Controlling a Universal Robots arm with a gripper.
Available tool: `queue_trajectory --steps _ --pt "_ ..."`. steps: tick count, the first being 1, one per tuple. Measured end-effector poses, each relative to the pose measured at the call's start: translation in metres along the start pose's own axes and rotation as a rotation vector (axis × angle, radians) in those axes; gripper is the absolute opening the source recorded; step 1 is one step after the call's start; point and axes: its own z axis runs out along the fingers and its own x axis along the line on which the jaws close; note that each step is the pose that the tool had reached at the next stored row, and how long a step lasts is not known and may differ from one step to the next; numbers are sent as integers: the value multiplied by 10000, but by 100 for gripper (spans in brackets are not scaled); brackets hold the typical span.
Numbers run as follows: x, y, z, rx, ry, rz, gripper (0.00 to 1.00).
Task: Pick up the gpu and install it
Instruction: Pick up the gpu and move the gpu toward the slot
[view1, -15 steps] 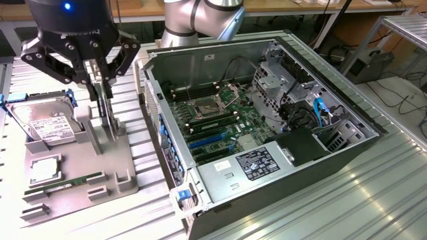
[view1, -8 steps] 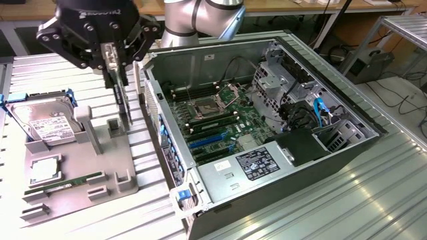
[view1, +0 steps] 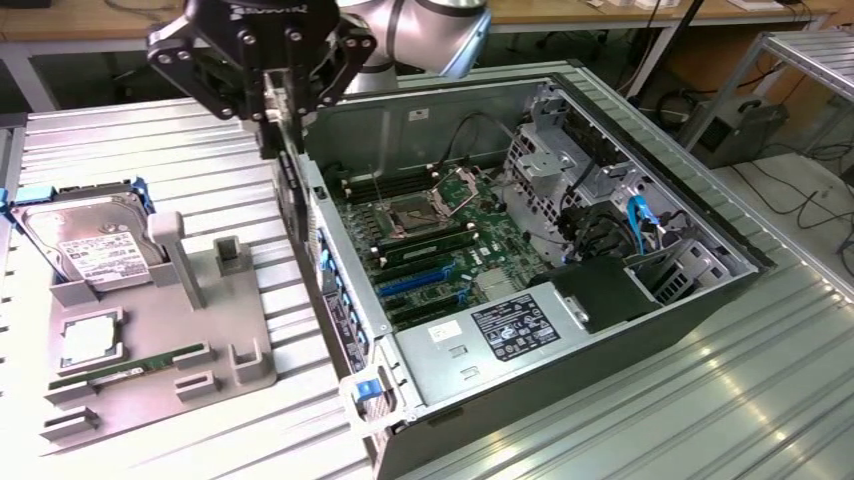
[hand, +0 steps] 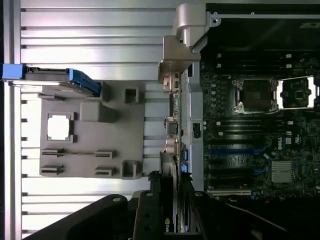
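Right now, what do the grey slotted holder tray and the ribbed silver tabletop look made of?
The grey slotted holder tray looks like matte plastic: dull, uniform, no glare. The ribbed silver tabletop is probably bare aluminium: bright glare along straight grooves.

Grey holder tray (view1: 214, 320) on slatted table (view1: 120, 150): hard drive (view1: 87, 248) (blue caddy), processor chip (view1: 91, 340), green RAM stick (view1: 130, 368).
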Motion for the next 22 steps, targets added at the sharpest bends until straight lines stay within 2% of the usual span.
queue_trajectory --steps 4,12,17,22 --pt "-200 2 4 -61 1 2 26" --pt "-571 4 22 -66 9 2 26" --pt "-802 0 95 -48 15 2 26" --pt "-1045 -4 189 7 21 -1 26"
